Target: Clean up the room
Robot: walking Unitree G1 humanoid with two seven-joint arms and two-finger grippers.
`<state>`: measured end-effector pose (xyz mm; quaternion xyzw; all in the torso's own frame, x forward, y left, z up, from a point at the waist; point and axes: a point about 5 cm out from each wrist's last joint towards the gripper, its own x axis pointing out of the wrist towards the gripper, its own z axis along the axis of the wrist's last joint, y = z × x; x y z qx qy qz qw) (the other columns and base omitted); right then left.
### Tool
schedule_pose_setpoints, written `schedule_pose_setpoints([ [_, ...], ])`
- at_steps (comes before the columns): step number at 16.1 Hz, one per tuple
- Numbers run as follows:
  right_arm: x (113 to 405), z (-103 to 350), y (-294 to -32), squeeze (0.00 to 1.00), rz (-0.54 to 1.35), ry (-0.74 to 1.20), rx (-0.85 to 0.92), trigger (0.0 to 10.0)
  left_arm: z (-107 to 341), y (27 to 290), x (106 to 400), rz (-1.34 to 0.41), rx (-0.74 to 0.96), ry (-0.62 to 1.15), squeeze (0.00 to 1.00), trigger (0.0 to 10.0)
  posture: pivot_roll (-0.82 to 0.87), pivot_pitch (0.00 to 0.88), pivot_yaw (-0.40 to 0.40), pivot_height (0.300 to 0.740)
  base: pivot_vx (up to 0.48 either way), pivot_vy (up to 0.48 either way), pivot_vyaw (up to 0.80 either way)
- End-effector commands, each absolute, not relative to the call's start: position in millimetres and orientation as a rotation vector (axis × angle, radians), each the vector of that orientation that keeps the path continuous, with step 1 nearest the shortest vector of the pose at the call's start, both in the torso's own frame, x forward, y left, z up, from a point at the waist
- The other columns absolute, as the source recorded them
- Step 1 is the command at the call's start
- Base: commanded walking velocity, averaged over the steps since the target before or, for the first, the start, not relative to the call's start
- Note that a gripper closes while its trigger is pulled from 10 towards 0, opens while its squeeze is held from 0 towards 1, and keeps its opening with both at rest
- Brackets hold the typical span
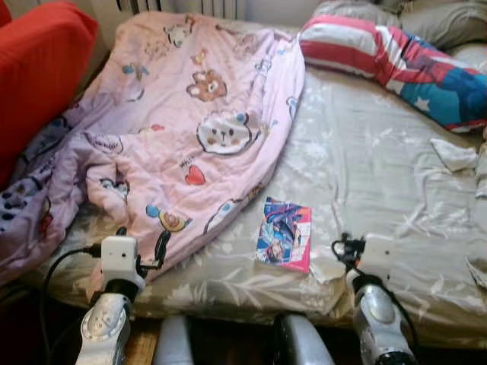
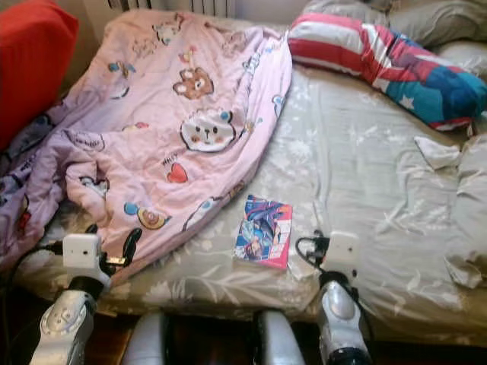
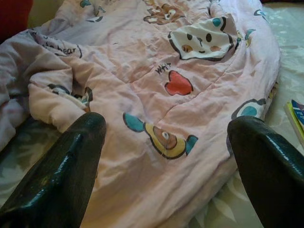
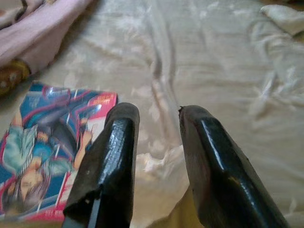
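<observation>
Book (image 1: 284, 234) lies flat on the bed (image 1: 380, 175) near its front edge, just beside the rumpled pink blanket (image 1: 190, 129). Left gripper (image 3: 166, 156) hovers at the blanket's near edge, fingers spread wide. Right gripper (image 4: 156, 142) sits low over the sheet beside the book, fingers slightly parted, holding nothing. Striped pillow (image 1: 388, 65) lies at the far side.

pink quilt (image 3: 156, 95) | print reads "bear" and "whit" | book cover text illegible
</observation>
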<state>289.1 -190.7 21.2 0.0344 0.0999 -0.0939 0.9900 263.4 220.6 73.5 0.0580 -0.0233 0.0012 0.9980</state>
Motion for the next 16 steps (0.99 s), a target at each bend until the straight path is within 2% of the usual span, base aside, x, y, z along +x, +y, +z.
schedule_pose_setpoints([
  [1, 287.5, 15.9, -191.4, 0.0, -0.213, 0.238, 0.101, 10.0, 72.0, 217.0, 260.0, -0.02, 0.117, -0.032, 0.0, 10.0, 0.19, 0.246, -0.06, 0.638, 0.0, 0.0, 0.0],
  [8, 292.2, 15.4, -189.9, 0.0, -0.222, 0.264, 0.125, 10.0, 70.0, 214.2, 259.7, -0.036, 0.117, -0.01, 0.0, 10.0, 0.2, 0.254, -0.052, 0.638, 0.0, 0.0, 0.0],
  [11, 292.4, 14.4, -188.6, 0.0, -0.225, 0.269, 0.13, 10.0, 69.4, 213.9, 259.0, -0.038, 0.118, -0.001, 0.0, 10.0, 0.2, 0.259, -0.049, 0.609, 0.0, 0.0, 0.0],
  [16, 291.5, 12.6, -187.5, 0.0, -0.232, 0.277, 0.13, 10.0, 70.3, 215.0, 258.1, -0.037, 0.123, 0.003, 0.0, 10.0, 0.21, 0.266, -0.043, 0.609, 0.0, 0.0, 0.0],
])
